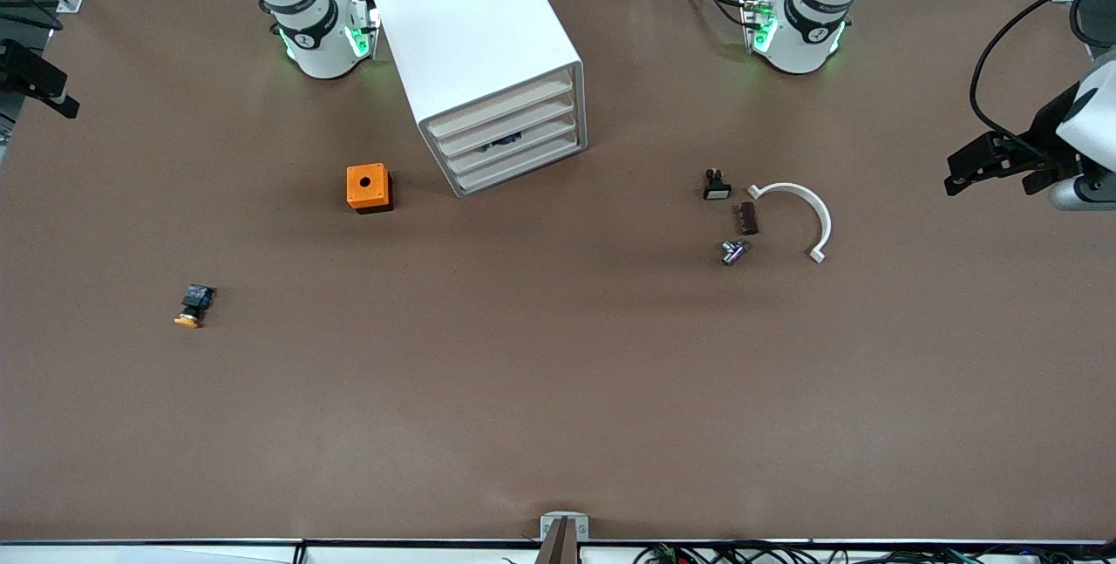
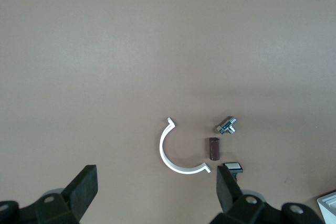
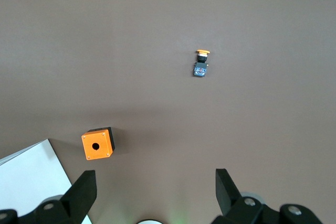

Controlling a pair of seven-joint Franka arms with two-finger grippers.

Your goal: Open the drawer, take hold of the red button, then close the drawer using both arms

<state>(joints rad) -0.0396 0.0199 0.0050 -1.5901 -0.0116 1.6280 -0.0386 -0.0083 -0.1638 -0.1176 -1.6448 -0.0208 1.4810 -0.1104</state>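
The white drawer cabinet [image 1: 475,32] stands at the top centre of the desk [image 1: 558,390], all drawers shut. A dark thing [image 1: 503,143] shows at one drawer front; whether it is the button, I cannot tell. The left gripper [image 2: 157,182] and the right gripper [image 3: 155,182] hover at the frame's edges, fingers apart.

The brown surface [image 1: 558,390] carries a white drawer cabinet [image 1: 478,50] between the arm bases, its drawers all shut, with an orange box [image 1: 368,187] beside it toward the right arm's end. Nearer the front camera at that end lies an orange-capped button [image 1: 193,306]. Toward the left arm's end sit a white curved clip [image 1: 800,214], a small black switch [image 1: 716,186], a brown cylinder [image 1: 747,218] and a metal fitting [image 1: 732,252], close together.
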